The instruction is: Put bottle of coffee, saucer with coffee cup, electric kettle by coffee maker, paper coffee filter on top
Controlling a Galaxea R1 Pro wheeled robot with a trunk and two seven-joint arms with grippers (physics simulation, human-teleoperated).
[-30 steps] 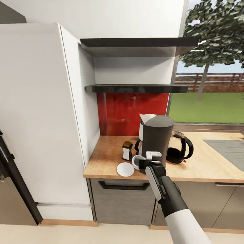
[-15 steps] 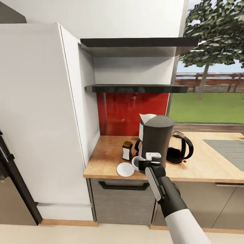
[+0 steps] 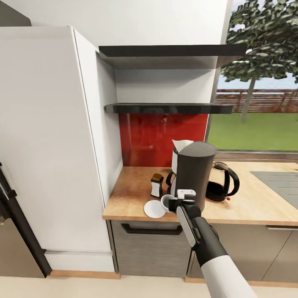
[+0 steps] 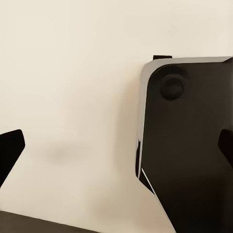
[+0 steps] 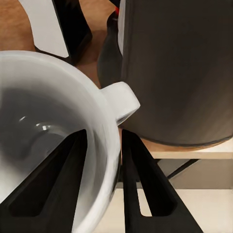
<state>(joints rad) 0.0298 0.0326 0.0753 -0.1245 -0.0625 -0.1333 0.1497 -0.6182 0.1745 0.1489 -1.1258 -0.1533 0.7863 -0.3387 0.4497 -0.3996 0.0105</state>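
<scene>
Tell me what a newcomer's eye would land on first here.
The tall dark coffee maker on the countertop, against a red backsplash, with a white paper coffee filter poking up behind its top. Just in front, the right gripper pinches the rim of the coffee cup, beside the saucer.

Home kitchen, wood countertop [image 3: 132, 194], inset sink [image 3: 281, 182], coffee maker [image 3: 194, 174], garden window [image 3: 256, 82]
</scene>
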